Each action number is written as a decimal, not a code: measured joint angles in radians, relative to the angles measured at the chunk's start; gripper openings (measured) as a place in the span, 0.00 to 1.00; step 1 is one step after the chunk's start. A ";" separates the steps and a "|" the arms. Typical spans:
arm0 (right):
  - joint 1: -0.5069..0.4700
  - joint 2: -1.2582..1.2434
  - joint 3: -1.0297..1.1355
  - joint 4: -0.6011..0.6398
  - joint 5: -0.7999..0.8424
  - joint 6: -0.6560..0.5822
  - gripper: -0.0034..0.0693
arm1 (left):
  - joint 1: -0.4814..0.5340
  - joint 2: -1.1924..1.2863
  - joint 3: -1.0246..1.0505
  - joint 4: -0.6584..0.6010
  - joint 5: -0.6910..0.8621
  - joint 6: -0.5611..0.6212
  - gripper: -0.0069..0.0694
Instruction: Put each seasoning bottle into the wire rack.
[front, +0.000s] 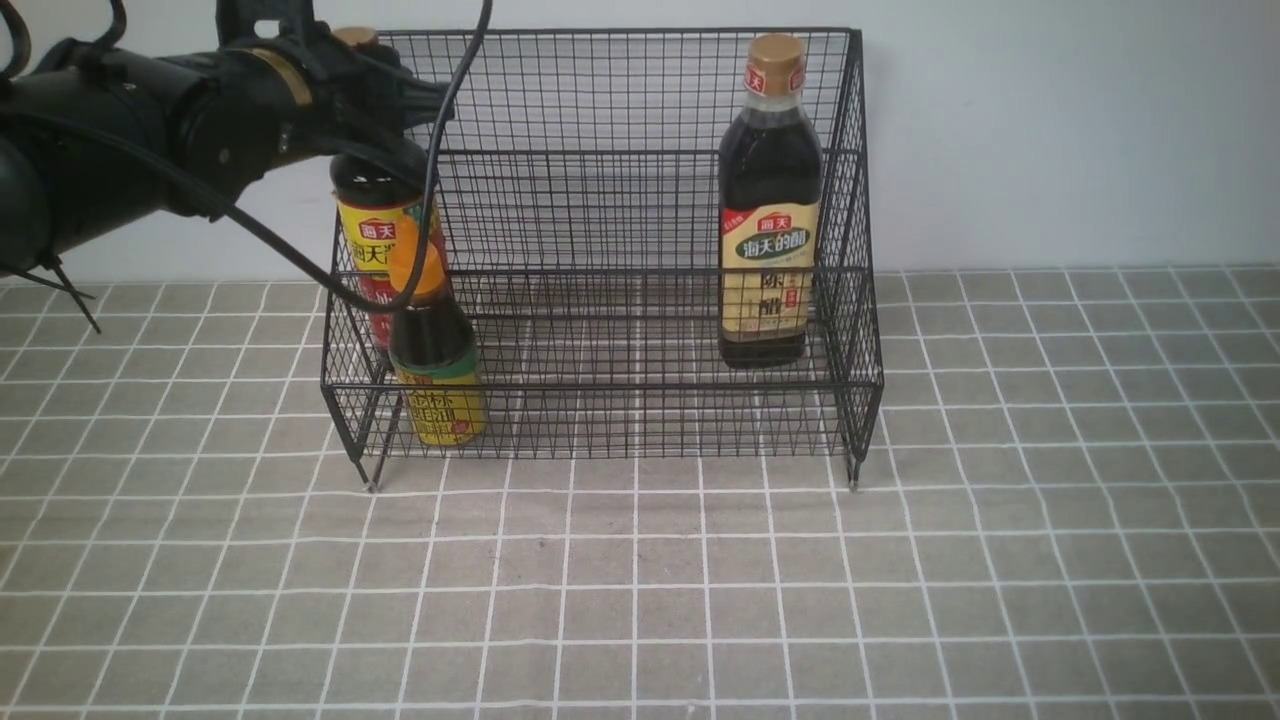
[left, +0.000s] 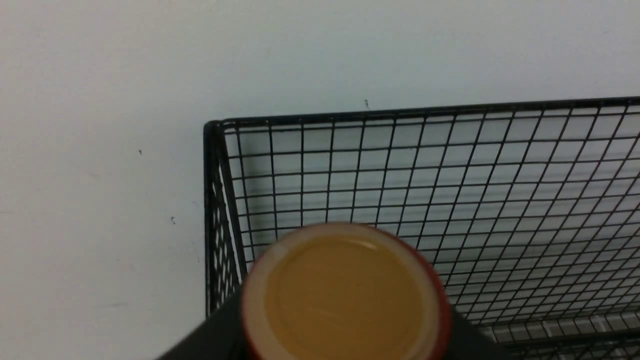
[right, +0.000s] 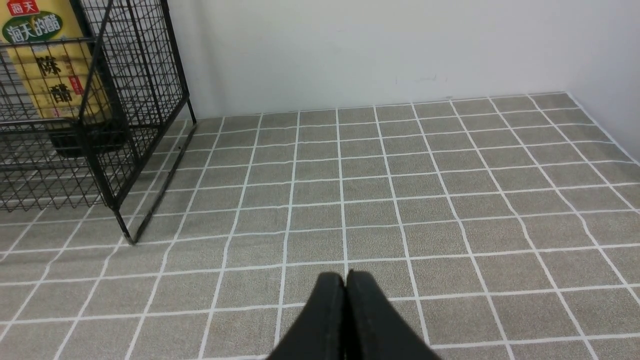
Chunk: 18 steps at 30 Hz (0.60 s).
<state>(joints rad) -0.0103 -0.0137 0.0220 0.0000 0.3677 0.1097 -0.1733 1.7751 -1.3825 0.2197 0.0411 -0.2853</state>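
At the upper left of the front view, our left hand (front: 385, 110) grips the neck of the red-yellow label bottle (front: 385, 250) over the wire rack's (front: 640, 290) left end. The beige label bottle (front: 768, 215) stands inside at right, the short bottle (front: 437, 375) at lower left. Our right hand (right: 346, 312) is clenched, empty, over the tiled surface (right: 400, 200). We judge only release remains.

staged kitchen-like test bench: tiled surface (front: 900, 600), bare wall (front: 1050, 130).

3 bottles (front: 770, 200) — all in rack (front: 640, 400)
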 joint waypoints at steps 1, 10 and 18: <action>0.000 0.000 0.000 0.000 0.000 0.000 0.03 | 0.000 0.000 0.000 0.000 0.000 0.000 0.51; 0.000 0.000 0.000 0.000 0.000 0.000 0.03 | 0.000 -0.061 0.003 0.001 0.037 0.000 0.77; 0.000 0.000 0.000 0.000 0.000 0.000 0.03 | 0.000 -0.155 0.003 0.001 0.103 0.001 0.77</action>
<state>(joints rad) -0.0103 -0.0137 0.0220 0.0000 0.3677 0.1097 -0.1733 1.6202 -1.3794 0.2207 0.1442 -0.2844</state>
